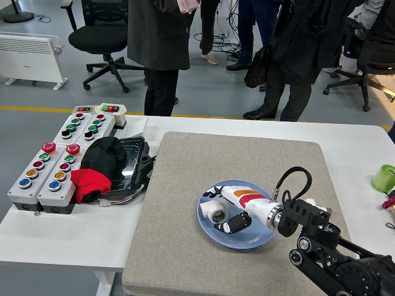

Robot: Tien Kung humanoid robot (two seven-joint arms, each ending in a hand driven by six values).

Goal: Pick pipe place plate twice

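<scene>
- Pipe (215, 211) (white fitting) sits on the blue plate (247, 237), left part, on the grey mat (185, 185).
- We see the right hand (233, 206) over the plate, fingers open beside the pipe, not gripping it.
- Button boxes (58, 157) far left on the table (62, 234).

A smooth, faintly glossy round blue plate (210, 229) lies on a rough, matt grey felt-like mat (185, 185), which covers the smooth white table (68, 237). On the plate, a white plastic pipe fitting (216, 211) looks smooth and dull. The right hand (236, 208) at the plate's 3 o'clock has glossy white and black plastic shells. At the mat's 9 o'clock sit grey plastic button boxes (46, 179) with shiny coloured buttons, and soft, matt black and red cloth (99, 169).
</scene>
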